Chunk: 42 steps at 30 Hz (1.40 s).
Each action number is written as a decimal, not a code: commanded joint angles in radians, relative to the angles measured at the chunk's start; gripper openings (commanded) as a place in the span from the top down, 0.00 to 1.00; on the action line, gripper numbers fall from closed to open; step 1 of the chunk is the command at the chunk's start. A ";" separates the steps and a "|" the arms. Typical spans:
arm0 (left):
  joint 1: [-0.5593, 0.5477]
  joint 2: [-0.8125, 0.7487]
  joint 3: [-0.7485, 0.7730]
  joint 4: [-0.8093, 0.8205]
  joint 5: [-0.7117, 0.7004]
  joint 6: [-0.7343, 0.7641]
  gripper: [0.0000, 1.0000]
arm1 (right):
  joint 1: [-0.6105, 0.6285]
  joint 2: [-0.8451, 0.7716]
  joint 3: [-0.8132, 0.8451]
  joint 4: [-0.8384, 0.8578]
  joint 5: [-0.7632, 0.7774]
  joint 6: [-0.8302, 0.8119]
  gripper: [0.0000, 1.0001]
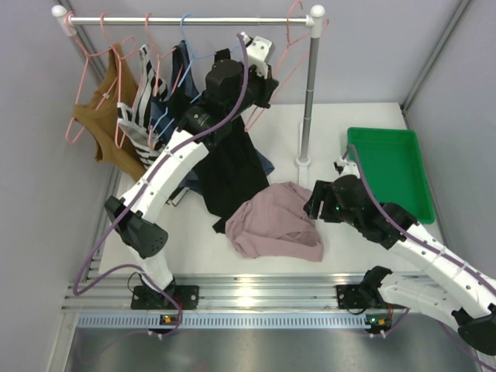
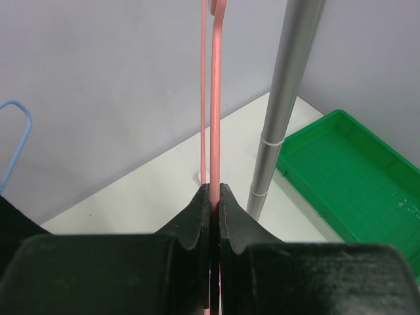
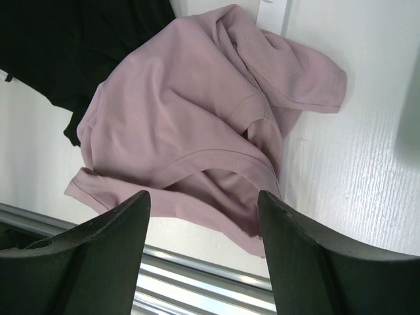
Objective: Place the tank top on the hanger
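The left gripper (image 2: 214,193) clenched the salmon-pink hanger (image 2: 214,98); the right gripper (image 3: 202,200) hung released over the mauve tank top (image 3: 177,111). Lifting the hanger straight up off the rail (image 1: 194,21) seemed wise

Tank top (image 1: 279,221): thin soft cloth, matt, creased, fine rib at the hems. Hanger (image 2: 214,98): thin salmon rod, smooth, slight sheen; plastic or coated wire, cannot tell. Left claw (image 2: 214,197) and right claw (image 3: 202,200): black, matt, smooth, plastic-looking. Pole (image 2: 282,111): grey metal, smooth satin finish. Tray (image 1: 391,174), right of frame: green plastic, glossy. Desk (image 3: 354,170): white, matt, faint streaky grain. Black garment (image 1: 232,174), centre: matt cloth. Brown top (image 1: 105,124), upper left: matt cloth. Rail (image 1: 248,294), bottom: bare ribbed metal, shiny.
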 commanded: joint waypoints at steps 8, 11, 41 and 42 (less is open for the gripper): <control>0.000 -0.160 -0.110 0.125 -0.057 0.052 1.00 | -0.014 -0.007 0.040 0.002 0.021 -0.026 0.33; 0.000 -0.182 -0.130 0.128 -0.052 0.057 1.00 | -0.012 -0.004 0.037 0.008 0.018 -0.028 0.33; 0.000 -0.873 -0.750 -0.412 0.339 0.025 1.00 | -0.012 -0.062 -0.262 0.019 -0.045 0.049 0.58; 0.000 -0.881 -0.760 -0.441 0.366 0.025 1.00 | -0.012 -0.059 -0.268 0.028 -0.048 0.050 0.59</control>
